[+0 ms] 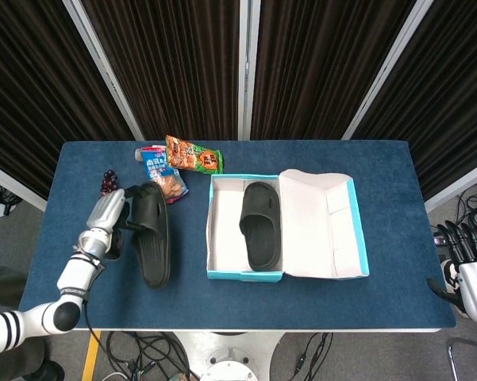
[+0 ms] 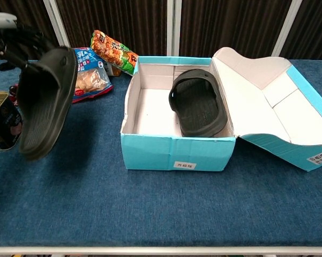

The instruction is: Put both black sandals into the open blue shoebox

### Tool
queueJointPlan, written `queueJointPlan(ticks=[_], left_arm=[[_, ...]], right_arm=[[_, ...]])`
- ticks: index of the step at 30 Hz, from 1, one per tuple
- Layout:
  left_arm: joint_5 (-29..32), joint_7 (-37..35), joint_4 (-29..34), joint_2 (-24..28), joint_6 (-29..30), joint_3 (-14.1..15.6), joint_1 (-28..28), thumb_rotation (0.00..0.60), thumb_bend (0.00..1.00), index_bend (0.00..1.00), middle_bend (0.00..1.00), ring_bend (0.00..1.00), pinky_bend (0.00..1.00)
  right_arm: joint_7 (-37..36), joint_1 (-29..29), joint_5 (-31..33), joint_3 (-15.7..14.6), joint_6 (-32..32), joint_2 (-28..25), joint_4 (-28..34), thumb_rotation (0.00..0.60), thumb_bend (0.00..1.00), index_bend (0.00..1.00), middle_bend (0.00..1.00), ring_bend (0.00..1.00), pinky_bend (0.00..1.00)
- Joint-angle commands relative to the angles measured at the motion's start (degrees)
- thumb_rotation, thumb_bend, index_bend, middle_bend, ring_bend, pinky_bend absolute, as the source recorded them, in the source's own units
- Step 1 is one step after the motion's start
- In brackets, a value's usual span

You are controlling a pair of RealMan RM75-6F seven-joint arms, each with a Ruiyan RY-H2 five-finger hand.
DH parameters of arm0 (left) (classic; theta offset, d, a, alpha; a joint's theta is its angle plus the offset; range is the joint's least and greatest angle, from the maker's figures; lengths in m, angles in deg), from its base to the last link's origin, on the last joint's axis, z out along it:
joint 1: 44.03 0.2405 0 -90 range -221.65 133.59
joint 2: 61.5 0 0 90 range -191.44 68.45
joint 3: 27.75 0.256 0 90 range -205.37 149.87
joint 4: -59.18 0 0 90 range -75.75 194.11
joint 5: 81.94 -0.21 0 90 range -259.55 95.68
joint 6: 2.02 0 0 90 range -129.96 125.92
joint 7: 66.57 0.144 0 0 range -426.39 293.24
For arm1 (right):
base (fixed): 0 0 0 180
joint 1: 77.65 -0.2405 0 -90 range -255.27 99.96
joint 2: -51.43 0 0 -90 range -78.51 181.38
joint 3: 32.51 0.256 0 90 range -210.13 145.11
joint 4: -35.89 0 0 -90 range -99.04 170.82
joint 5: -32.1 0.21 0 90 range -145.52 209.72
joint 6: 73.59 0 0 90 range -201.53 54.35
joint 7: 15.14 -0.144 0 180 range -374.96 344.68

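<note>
My left hand (image 1: 109, 216) (image 2: 13, 38) grips one black sandal (image 1: 151, 232) (image 2: 45, 99) by its strap end and holds it in the air, left of the box, heel hanging down. The open blue shoebox (image 1: 222, 274) (image 2: 177, 152) sits mid-table, its lid folded out to the right. The other black sandal (image 1: 259, 225) (image 2: 197, 105) lies inside the box against its right wall. My right hand (image 1: 468, 266) hangs off the table's right edge, fingers apart and holding nothing.
Two snack bags (image 1: 178, 164) (image 2: 99, 61) lie behind the box's left corner. Dark grapes (image 1: 108, 179) sit near the left edge. A tin can (image 2: 1, 122) stands under the lifted sandal at the left.
</note>
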Motion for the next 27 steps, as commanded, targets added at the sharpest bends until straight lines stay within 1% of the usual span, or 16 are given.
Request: queueJointPlan(ticks=[1,3,4,7,11,15,21,27], left_arm=[[-7.5,-13.8,-1.4,-1.8,1.7,-7.3,1.6,0.600,0.00,0.51,0.51,0.78,0.84],[-10.0,-19.0,-3.4,-4.3,0.9,-8.9,0.9,0.600,0.00,0.52,0.51,0.77,0.84],[-11.9,-22.6,-4.8,-6.0,0.3,-9.8,0.3,0.600,0.00,0.52,0.51,0.77,0.84],[-15.6,-30.4,-9.4,-11.2,-0.2,-11.6,-1.6,0.600,0.00,0.51,0.51,0.76,0.83],[-19.6,-36.3,-16.4,-18.0,0.5,-12.2,-4.4,0.600,0.00,0.51,0.50,0.76,0.82],[-22.4,-39.0,-22.3,-23.0,0.8,-11.4,-6.8,0.600,0.00,0.51,0.50,0.76,0.81],[-29.2,-38.6,-33.2,-30.1,6.7,-7.9,-8.5,0.600,0.00,0.51,0.50,0.76,0.80],[-33.0,-39.7,-40.9,-34.3,11.2,-5.7,-8.9,0.600,0.00,0.51,0.51,0.76,0.80]], right_arm=[[0.0,0.1,-0.1,-0.1,-0.2,0.0,0.1,0.600,0.06,0.00,0.07,0.00,0.00],[0.2,0.2,-0.2,-0.1,-0.3,0.0,0.2,0.600,0.06,0.00,0.07,0.00,0.00],[0.3,0.3,-0.1,-0.1,-0.4,-0.1,0.3,0.600,0.06,0.00,0.07,0.00,0.00],[0.5,0.5,0.0,-0.2,-0.5,-0.3,0.6,0.600,0.06,0.00,0.07,0.00,0.00],[0.8,0.8,0.3,-0.2,-0.7,-0.6,1.0,0.600,0.06,0.00,0.07,0.00,0.00],[1.1,1.0,0.5,-0.3,-0.7,-0.7,1.4,0.600,0.06,0.00,0.07,0.00,0.00],[1.3,1.3,0.9,-0.3,-0.7,-0.8,1.5,0.600,0.06,0.00,0.07,0.00,0.00],[1.3,1.4,1.0,-0.3,-0.6,-0.7,1.6,0.600,0.06,0.00,0.07,0.00,0.00]])
